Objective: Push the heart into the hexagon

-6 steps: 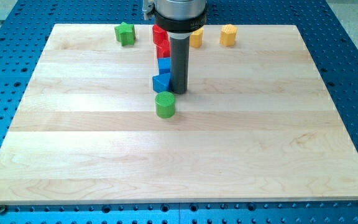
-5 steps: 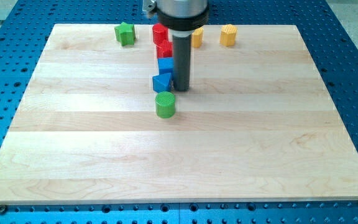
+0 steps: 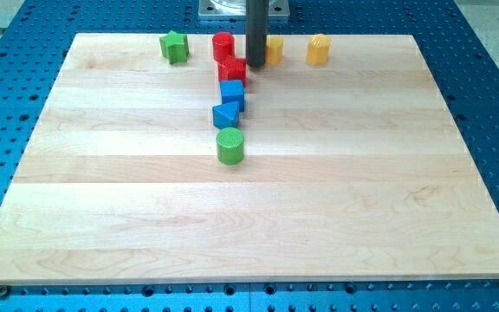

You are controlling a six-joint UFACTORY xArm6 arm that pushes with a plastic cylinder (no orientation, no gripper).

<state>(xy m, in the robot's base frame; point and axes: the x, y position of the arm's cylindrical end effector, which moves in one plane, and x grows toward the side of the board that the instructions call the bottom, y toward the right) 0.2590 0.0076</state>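
My tip (image 3: 255, 85) rests on the board just right of a red block (image 3: 231, 69) and just above a blue cube (image 3: 232, 94). The rod rises from there to the view's top. A yellow block (image 3: 275, 50), partly hidden behind the rod, sits close to the tip's upper right; its shape looks heart-like but is hard to make out. A yellow hexagon (image 3: 319, 49) stands further right along the board's top edge, apart from it.
A red cylinder (image 3: 223, 44) and a green star (image 3: 174, 46) stand near the top edge, left of the rod. Below the blue cube lie a blue wedge-like block (image 3: 225, 114) and a green cylinder (image 3: 230, 146). The wooden board (image 3: 362, 191) lies on a blue perforated table.
My tip has moved toward the view's top, from beside the lower blue block to beside the red block. The blocks have not visibly moved.
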